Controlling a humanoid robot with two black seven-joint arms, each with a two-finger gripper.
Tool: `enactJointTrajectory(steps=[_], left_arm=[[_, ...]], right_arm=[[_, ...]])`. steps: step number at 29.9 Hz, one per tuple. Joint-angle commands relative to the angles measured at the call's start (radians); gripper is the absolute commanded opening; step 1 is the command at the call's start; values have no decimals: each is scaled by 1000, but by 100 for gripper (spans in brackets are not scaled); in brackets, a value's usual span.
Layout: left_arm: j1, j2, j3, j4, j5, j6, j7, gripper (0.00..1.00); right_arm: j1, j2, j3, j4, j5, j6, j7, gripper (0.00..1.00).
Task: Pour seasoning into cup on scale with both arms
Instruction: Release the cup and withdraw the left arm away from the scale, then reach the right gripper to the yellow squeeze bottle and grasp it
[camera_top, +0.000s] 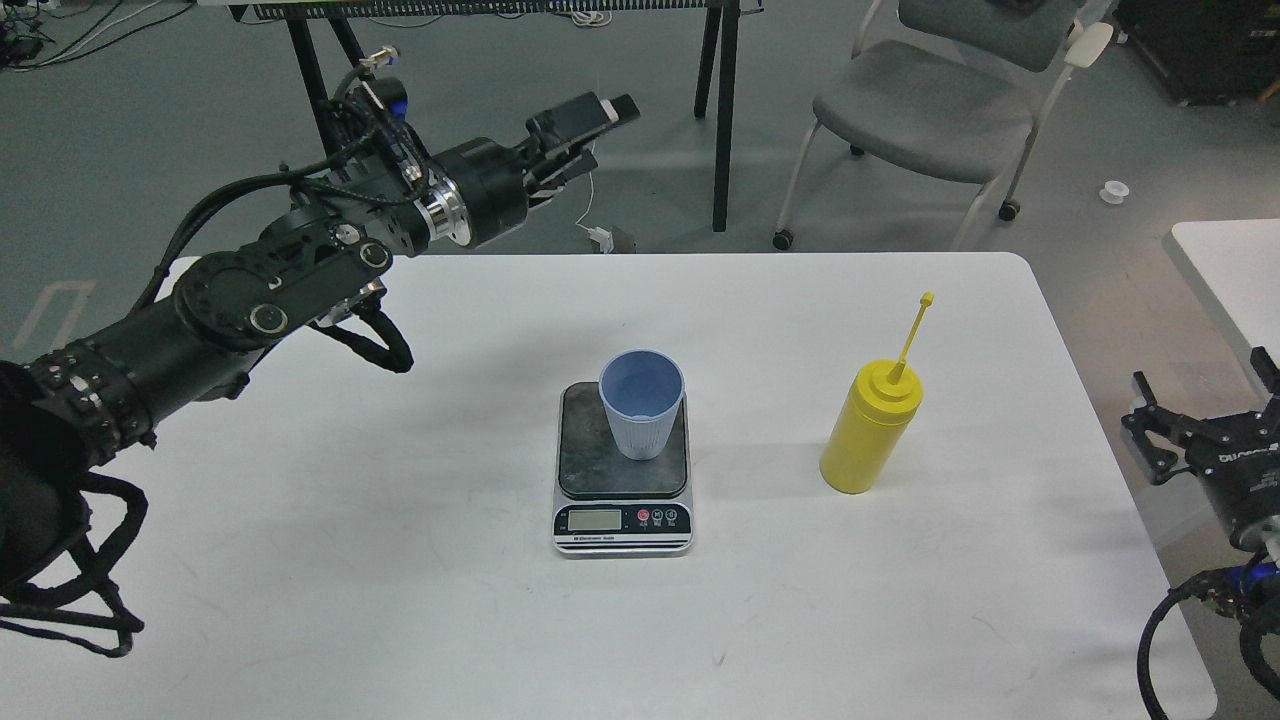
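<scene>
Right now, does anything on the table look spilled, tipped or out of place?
Nothing stands out. The cup stands upright on the scale, the bottle stands upright to its right, and no spill shows on the table.

You were working in what looked like a lab or office test room rather than a home. The floor (180, 130) was bare grey, with loose cables (60, 40) trailing along its far left edge. A grey office chair (930, 110) on castors stood behind the plain white table (350, 560) (a second white table (1230, 270) sat to its right), beside black metal bench legs (722, 110).
</scene>
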Motion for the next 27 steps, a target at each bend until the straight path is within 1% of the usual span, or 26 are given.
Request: enactJointTrajectory(steps=[1, 3, 4, 7, 10, 12, 15, 18, 19, 22, 27], left_arm=[[4, 38, -24, 7, -279, -10, -1, 100], [8, 69, -32, 7, -391, -37, 1, 100], [8, 78, -44, 7, -451, -65, 1, 100], [32, 92, -136, 42, -645, -137, 9, 100], [69, 91, -230, 97, -761, -169, 30, 100], [90, 91, -282, 125, -798, -172, 57, 100], [130, 89, -394, 153, -865, -174, 81, 100], [173, 81, -507, 153, -925, -171, 133, 100], [182, 75, -533, 153, -927, -169, 140, 100], [208, 69, -558, 153, -927, -171, 136, 100], [233, 71, -558, 153, -927, -175, 134, 100]], right_arm=[[-84, 15, -16, 87, -1, 0, -1, 100], [-95, 49, -51, 95, -12, 0, -4, 100], [-92, 79, -89, 101, -17, 0, -6, 100], [-88, 130, -151, 110, -30, 0, -4, 100], [-90, 171, -175, 105, -38, 0, -4, 100], [-81, 210, -191, 96, -67, 0, -3, 100], [-58, 263, -194, 96, -98, 0, -1, 100], [-24, 320, -194, 76, -118, 0, -1, 100], [-7, 334, -194, 60, -121, 0, -1, 100], [40, 346, -197, 14, -129, 0, -1, 100], [68, 392, -203, 4, -144, 0, -1, 100]])
